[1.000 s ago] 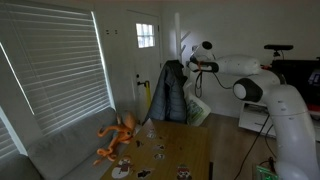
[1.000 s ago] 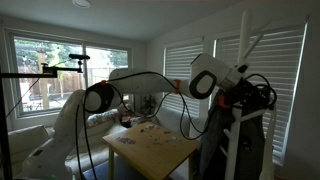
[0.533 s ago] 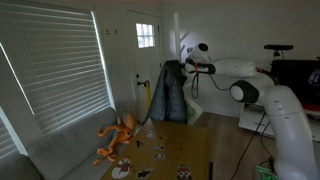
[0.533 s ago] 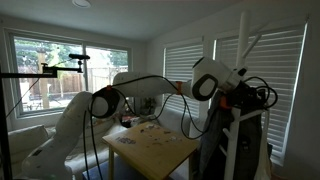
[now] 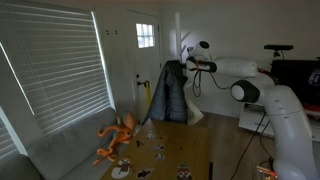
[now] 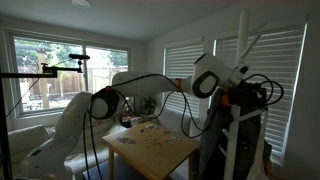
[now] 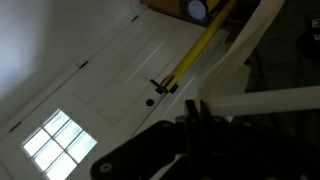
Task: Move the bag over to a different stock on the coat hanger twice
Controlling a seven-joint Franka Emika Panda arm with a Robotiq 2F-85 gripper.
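In an exterior view the white coat hanger (image 5: 179, 38) stands by the door, with a dark jacket (image 5: 172, 95) hung on it. My gripper (image 5: 187, 66) is up at the pegs, shut on the bag's thin strap. The pale bag (image 5: 195, 113) hangs below it, partly behind the jacket. From the opposite side the gripper (image 6: 232, 97) sits against the coat hanger (image 6: 243, 40) under its angled pegs. In the wrist view the dark fingers (image 7: 196, 112) are pressed together beside a white peg (image 7: 262, 98); the strap itself cannot be made out there.
A wooden table (image 5: 182, 146) with small items stands in front of the hanger. An orange octopus toy (image 5: 118, 135) lies on the sofa. A yellow stick (image 7: 200, 50) leans by the white door (image 7: 90, 90). A tripod (image 6: 8, 130) stands near the window.
Over the last second my gripper moved only slightly at the hanger pole, with the bag still partly behind the jacket. It has barely moved in the last half second.
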